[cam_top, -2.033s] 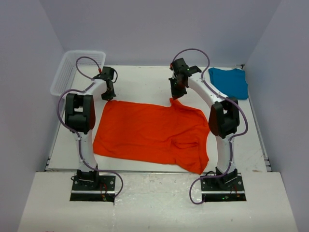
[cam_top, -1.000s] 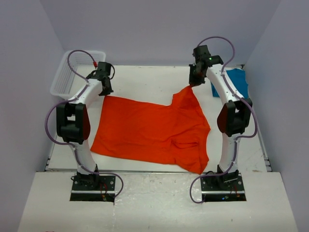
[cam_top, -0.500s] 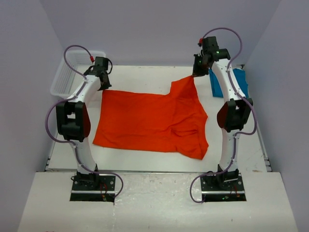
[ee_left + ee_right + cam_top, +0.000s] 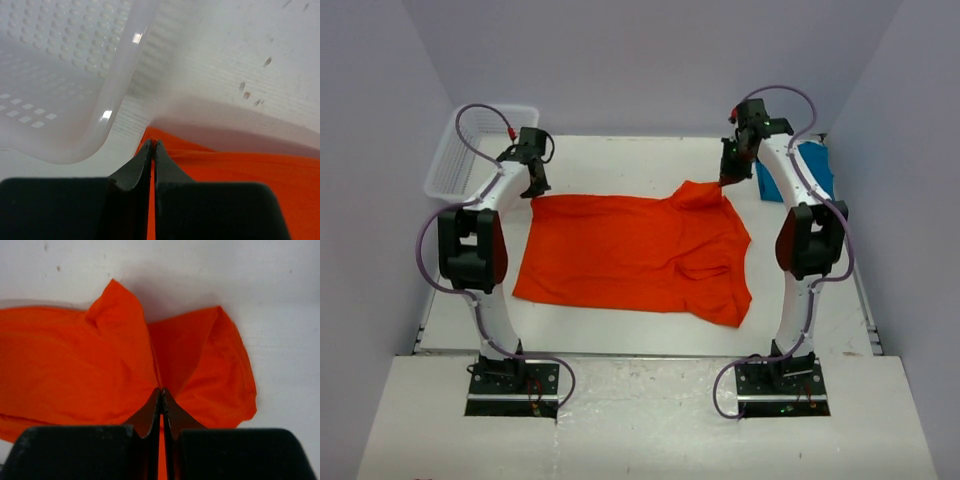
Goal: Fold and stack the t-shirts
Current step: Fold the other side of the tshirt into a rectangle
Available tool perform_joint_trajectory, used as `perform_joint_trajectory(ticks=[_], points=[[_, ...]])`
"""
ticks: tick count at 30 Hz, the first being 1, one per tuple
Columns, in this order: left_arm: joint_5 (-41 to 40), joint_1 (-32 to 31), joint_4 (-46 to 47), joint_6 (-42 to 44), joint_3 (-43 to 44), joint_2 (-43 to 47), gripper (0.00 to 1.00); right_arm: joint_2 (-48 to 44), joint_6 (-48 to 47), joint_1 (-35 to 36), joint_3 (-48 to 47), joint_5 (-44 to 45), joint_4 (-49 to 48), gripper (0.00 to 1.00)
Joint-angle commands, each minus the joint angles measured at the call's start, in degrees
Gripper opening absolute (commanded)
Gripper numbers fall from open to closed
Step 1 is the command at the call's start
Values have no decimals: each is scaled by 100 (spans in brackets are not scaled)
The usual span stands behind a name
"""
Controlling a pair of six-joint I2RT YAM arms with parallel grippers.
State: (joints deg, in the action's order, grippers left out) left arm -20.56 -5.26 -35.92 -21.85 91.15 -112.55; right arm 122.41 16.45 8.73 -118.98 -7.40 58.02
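Two pinches: left gripper (image 4: 151,145) and right gripper (image 4: 161,390) each closed tight on orange shirt (image 4: 630,250) far edge | step: spreading it flat on desk (image 4: 620,160), right of basket (image 4: 450,160) | blue shirt (image 4: 817,165) farther right | next, likely: lower the raised right corner, then fold.

White matte table (image 4: 620,165) fills floor of enclosure, with few small dark specks on its surface in left wrist view. Behind table, back wall (image 4: 640,60) plain pale lavender-grey. Left wall (image 4: 370,200) and right wall (image 4: 920,200) flank table, same tone. Cream board (image 4: 640,420) runs along table's near edge. Light soft, even — shadows on table faint.
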Motion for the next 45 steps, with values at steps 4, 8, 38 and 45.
perform_joint_trajectory(ticks=[4,8,38,45], points=[[-282,42,24,-250,-624,751,0,-1420,394,120,1234,247,-396,0],[-213,34,-3,-329,-923,1042,0,-1957,482,129,1965,379,-572,0],[-546,-72,-117,-496,-2392,2097,0,-3733,860,392,4382,986,-748,0],[-581,-89,-143,-522,-2602,2194,0,-3891,878,392,4716,968,-827,0]])
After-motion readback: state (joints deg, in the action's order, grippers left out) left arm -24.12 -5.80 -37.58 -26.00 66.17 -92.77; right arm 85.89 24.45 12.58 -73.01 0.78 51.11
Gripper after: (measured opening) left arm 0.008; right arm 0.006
